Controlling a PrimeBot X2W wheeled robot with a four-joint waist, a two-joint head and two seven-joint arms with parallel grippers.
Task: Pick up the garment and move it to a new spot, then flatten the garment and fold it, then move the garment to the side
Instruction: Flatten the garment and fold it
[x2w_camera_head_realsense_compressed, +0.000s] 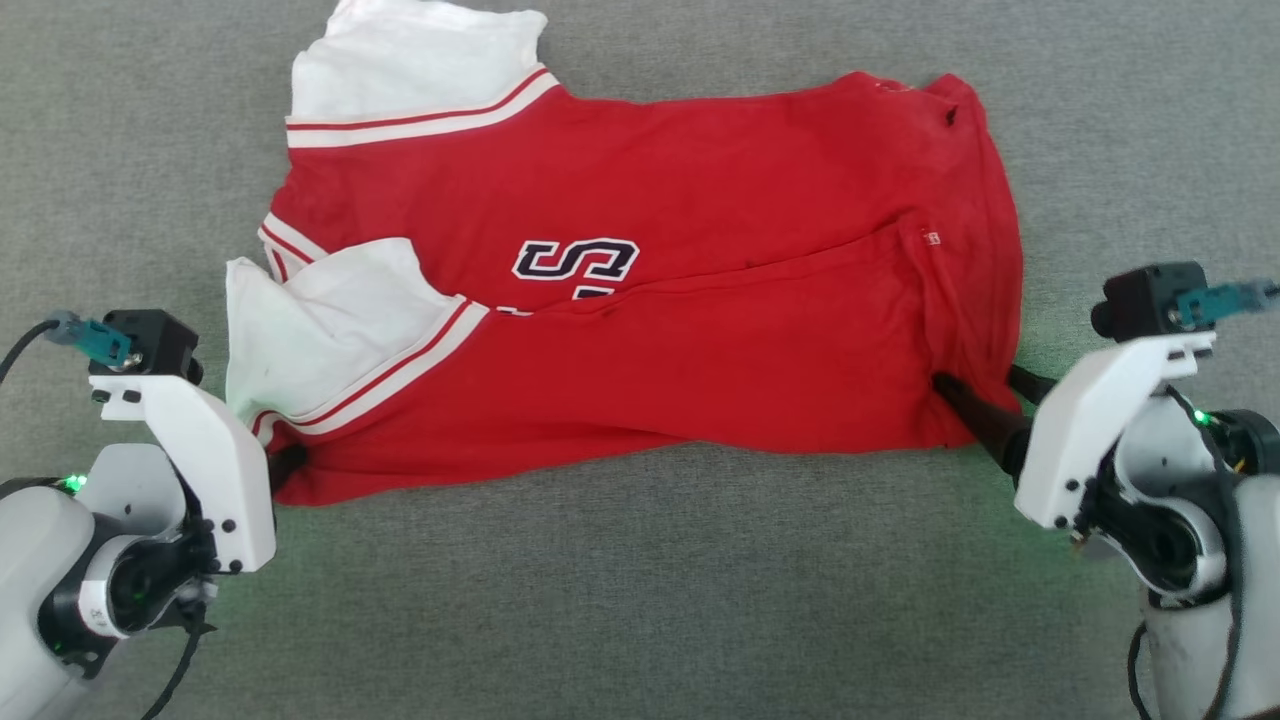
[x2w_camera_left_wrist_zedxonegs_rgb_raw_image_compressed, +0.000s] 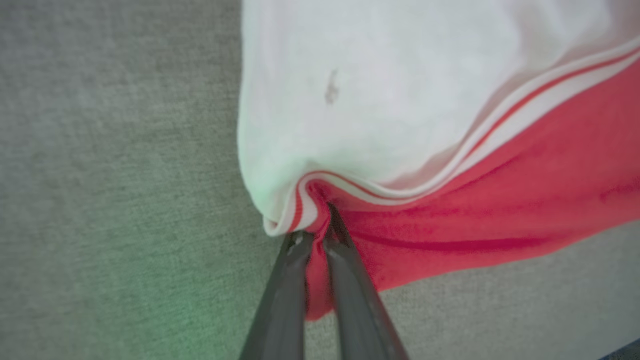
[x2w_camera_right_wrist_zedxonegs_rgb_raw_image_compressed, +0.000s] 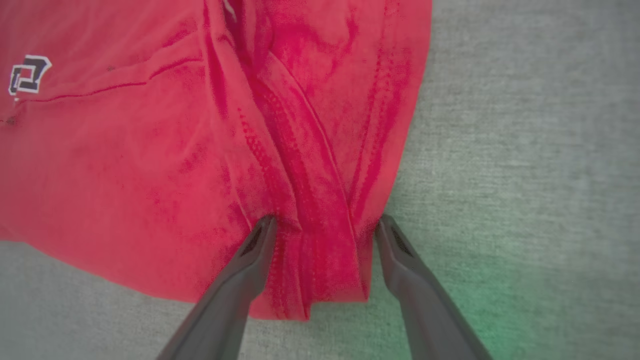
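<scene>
The garment, a red jersey with white sleeves and striped trim, lies folded lengthwise across the grey cloth surface, part of its black lettering showing. My left gripper is at its near left corner. In the left wrist view, the left gripper is shut on the garment, pinching red fabric and trim below the white sleeve. My right gripper is at the near right corner. In the right wrist view, the right gripper stands open, its fingers astride a bunched fold of the garment hem.
The grey fabric surface spreads around the garment on all sides. A white sleeve reaches toward the far edge of the head view.
</scene>
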